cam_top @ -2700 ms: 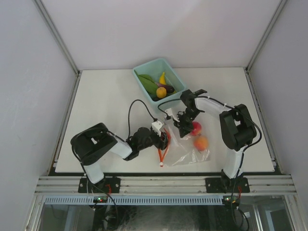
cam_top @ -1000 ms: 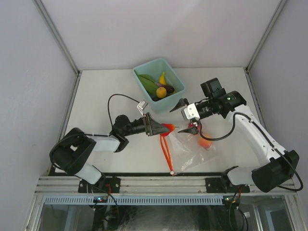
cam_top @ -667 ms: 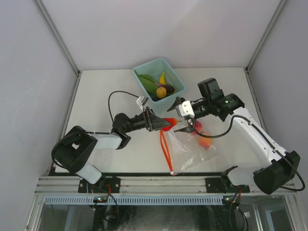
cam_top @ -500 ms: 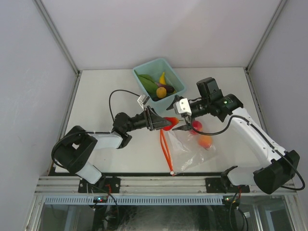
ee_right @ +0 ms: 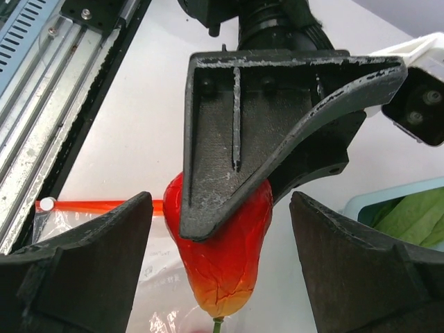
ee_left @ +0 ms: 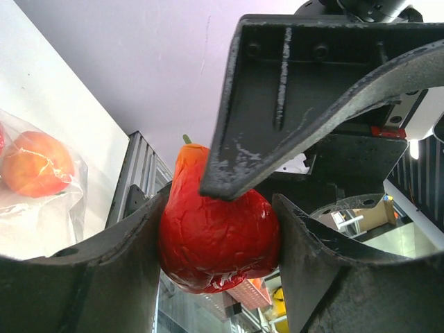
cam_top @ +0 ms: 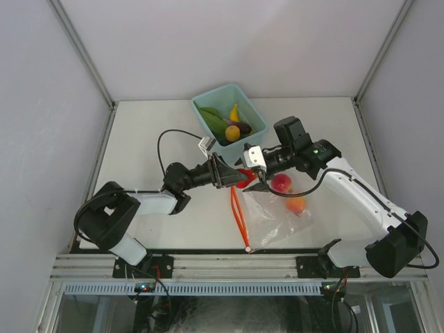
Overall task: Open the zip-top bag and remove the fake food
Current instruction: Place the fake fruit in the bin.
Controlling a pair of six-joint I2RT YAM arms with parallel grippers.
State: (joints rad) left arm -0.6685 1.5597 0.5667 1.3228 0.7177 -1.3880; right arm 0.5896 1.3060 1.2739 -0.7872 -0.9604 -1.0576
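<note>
L gripper (cam_top: pixel 234 177) pinches a red piece (ee_left: pixel 218 239) of fake food btwn its two fingers, one each side. The piece is red w/ an orange taper + a small green stem. R gripper (ee_right: pixel 220 202) faces it head-on, jaws spread wide, one on either side of the red piece and of the L finger lying over it. Gaps show on both sides, so no contact w/ the piece in the R wrist view. The two grippers meet mid-table (cam_top: pixel 152 139), just by the upper end of the red-orange zipper strip (cam_top: pixel 240 220)

Clear zip-top bag (cam_top: pixel 274 216) lies on the table on the near side of R gripper, w/ the strip along its left edge running toward the near edge. Inside it: red apple (cam_top: pixel 281 182) + orange-red peach (cam_top: pixel 296 205), close together. The red piece is fully clear of the bag mouth

Teal bin (cam_top: pixel 216 92) sits at the far side, apart from the bag. It holds a long green piece (cam_top: pixel 211 119), yellow piece (cam_top: pixel 234 112), dark eggplant (cam_top: pixel 241 127) + a round orange-yellow piece (cam_top: pixel 232 132)
</note>
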